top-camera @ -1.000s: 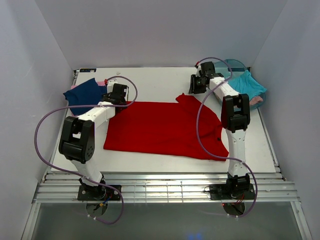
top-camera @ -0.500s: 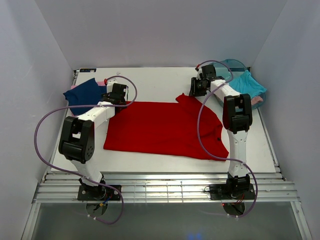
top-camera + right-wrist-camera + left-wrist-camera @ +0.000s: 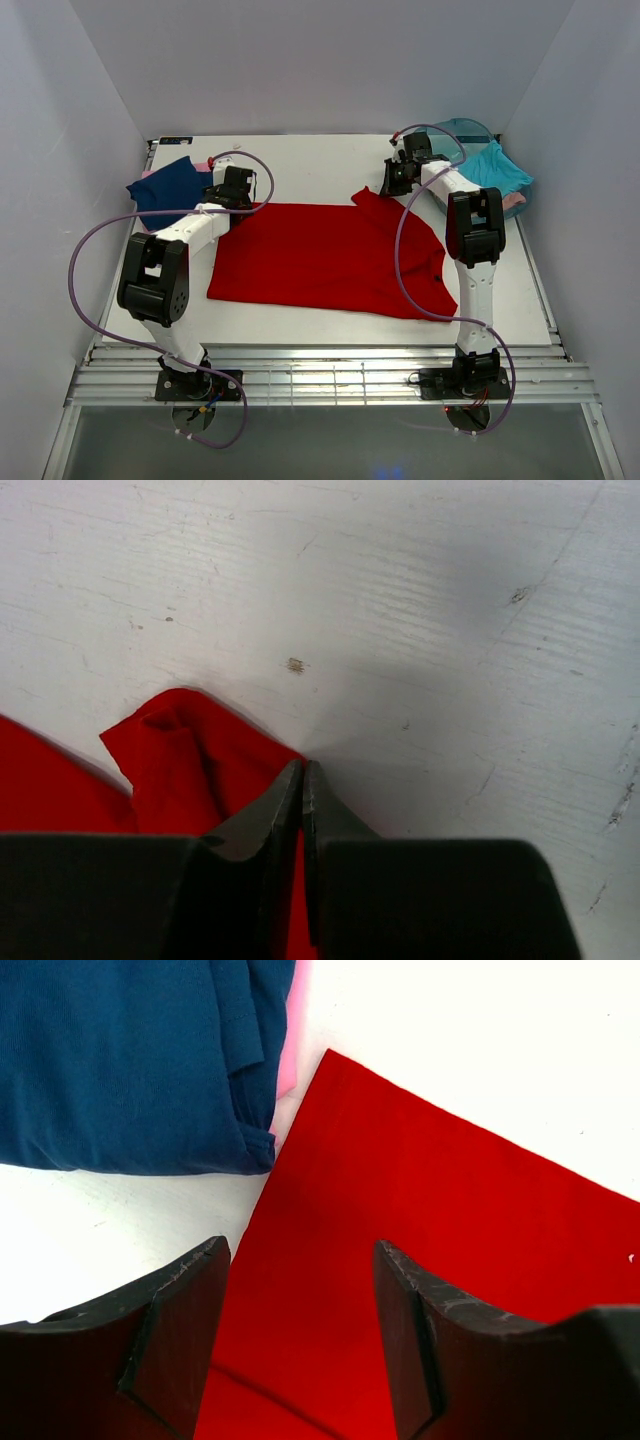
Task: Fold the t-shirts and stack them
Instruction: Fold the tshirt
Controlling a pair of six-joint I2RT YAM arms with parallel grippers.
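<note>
My left gripper [image 3: 300,1260] hangs wide open, holding nothing, over the far left corner of the bright red cloth t-shirt [image 3: 320,255], which lies flat across the white table [image 3: 300,155]. The folded navy blue cloth t-shirt [image 3: 120,1060] sits just beside that corner. My right gripper [image 3: 302,765] is pressed to a thin slit at the red sleeve's edge; I cannot tell whether cloth is caught.
</note>
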